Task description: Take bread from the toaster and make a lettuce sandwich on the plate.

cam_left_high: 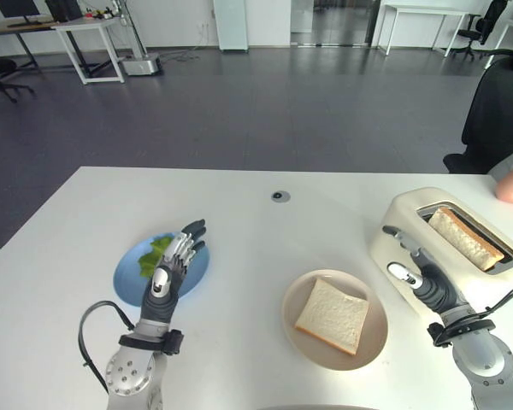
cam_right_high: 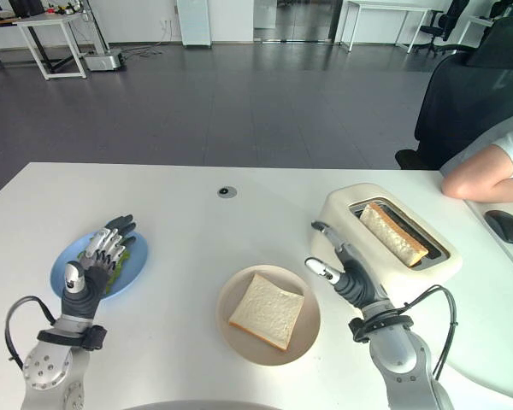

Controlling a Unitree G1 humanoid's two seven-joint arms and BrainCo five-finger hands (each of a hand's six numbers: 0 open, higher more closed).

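One slice of bread (cam_left_high: 333, 314) lies flat on the beige plate (cam_left_high: 376, 342) near the table's front. A cream toaster (cam_left_high: 402, 218) stands at the right with another bread slice (cam_left_high: 463, 238) sticking up from its slot. Green lettuce (cam_left_high: 154, 254) rests on a blue plate (cam_left_high: 128, 278) at the left. My left hand (cam_left_high: 176, 259) hovers over the blue plate, fingers extended, holding nothing. My right hand (cam_left_high: 421, 278) stands open between the beige plate and the toaster's near side, empty.
A small round metal grommet (cam_left_high: 280, 196) is set in the white table toward the back. A person's arm (cam_right_high: 487, 175) rests at the table's far right edge, beside a dark mouse (cam_right_high: 504, 225). Cables loop from both my wrists.
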